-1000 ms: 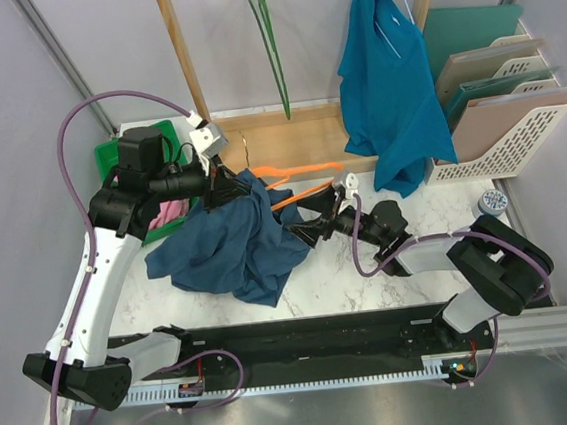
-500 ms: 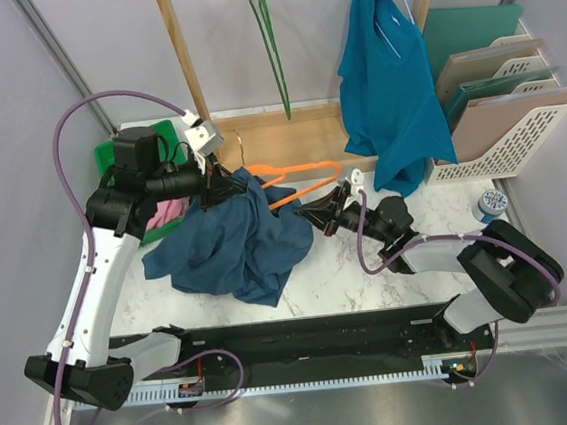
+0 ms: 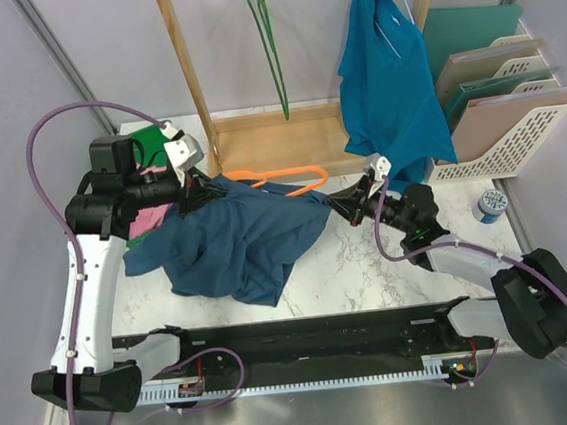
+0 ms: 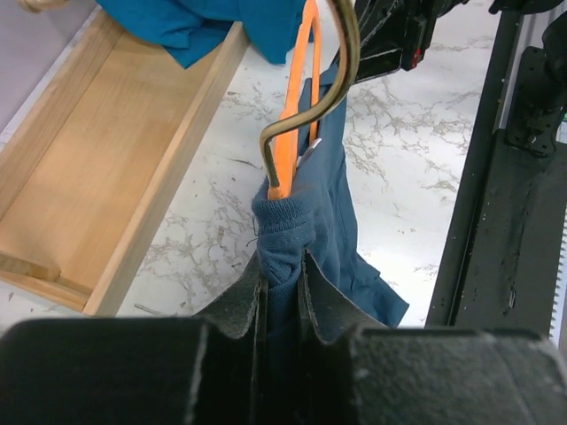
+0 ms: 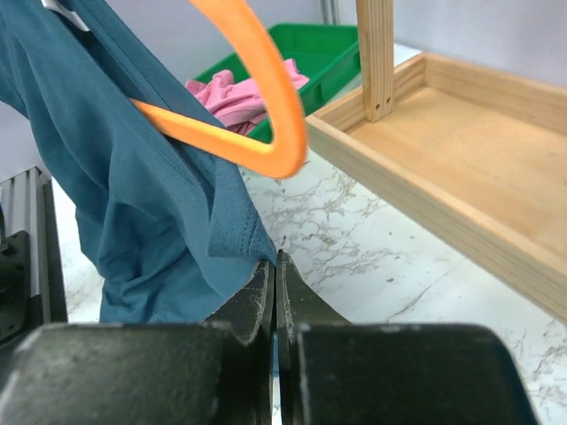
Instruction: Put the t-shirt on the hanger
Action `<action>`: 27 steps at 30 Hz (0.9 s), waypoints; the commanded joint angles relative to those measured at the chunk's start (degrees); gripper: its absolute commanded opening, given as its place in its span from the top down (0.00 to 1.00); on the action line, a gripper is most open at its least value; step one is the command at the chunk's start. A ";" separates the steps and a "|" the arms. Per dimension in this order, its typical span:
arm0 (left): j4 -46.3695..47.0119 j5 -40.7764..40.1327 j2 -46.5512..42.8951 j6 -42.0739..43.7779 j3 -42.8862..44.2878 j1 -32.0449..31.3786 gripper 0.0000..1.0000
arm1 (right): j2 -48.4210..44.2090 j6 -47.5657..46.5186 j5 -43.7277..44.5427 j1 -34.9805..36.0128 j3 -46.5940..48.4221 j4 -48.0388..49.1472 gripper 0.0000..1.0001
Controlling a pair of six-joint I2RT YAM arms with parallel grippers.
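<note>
The navy t-shirt [image 3: 237, 247] hangs stretched between both grippers over the marble table. My left gripper [image 3: 193, 189] is shut on a bunched fold of its collar [image 4: 285, 232]. At the right, my right gripper [image 3: 335, 203] is shut on a hemmed edge of the shirt [image 5: 232, 232]. The orange hanger [image 3: 278, 179] lies partly inside the shirt's top, one arm showing behind the cloth. In the left wrist view the hanger [image 4: 299, 97] and its metal hook [image 4: 341, 84] rise just past the pinched collar. The hanger's corner [image 5: 266, 133] hangs above the right jaws.
A wooden rack [image 3: 189, 81] with a tray base stands at the back, carrying a green hanger [image 3: 273, 53] and a teal shirt [image 3: 392, 91]. A green bin [image 3: 151, 140] with a pink garment [image 3: 144, 224] sits far left. A file rack [image 3: 505, 111] and a small can [image 3: 491, 203] sit right.
The right gripper shut on the shirt's edge and drew it right. The left arm pulled the collar left. The shirt now spreads wider between them, and the hanger shifted left with it.
</note>
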 commanded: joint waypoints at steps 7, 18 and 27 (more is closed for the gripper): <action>-4.62 -0.47 -3.73 20.78 -2.78 4.28 0.98 | 3.31 7.86 -3.72 -6.80 2.14 -4.44 1.00; -3.39 -5.83 -8.64 33.17 -10.85 4.11 0.98 | 2.70 10.32 -10.75 -9.87 7.15 -10.32 1.00; -6.03 -12.77 -8.48 45.52 -13.77 4.02 0.98 | -1.70 6.20 -14.62 -11.82 10.40 -18.05 1.00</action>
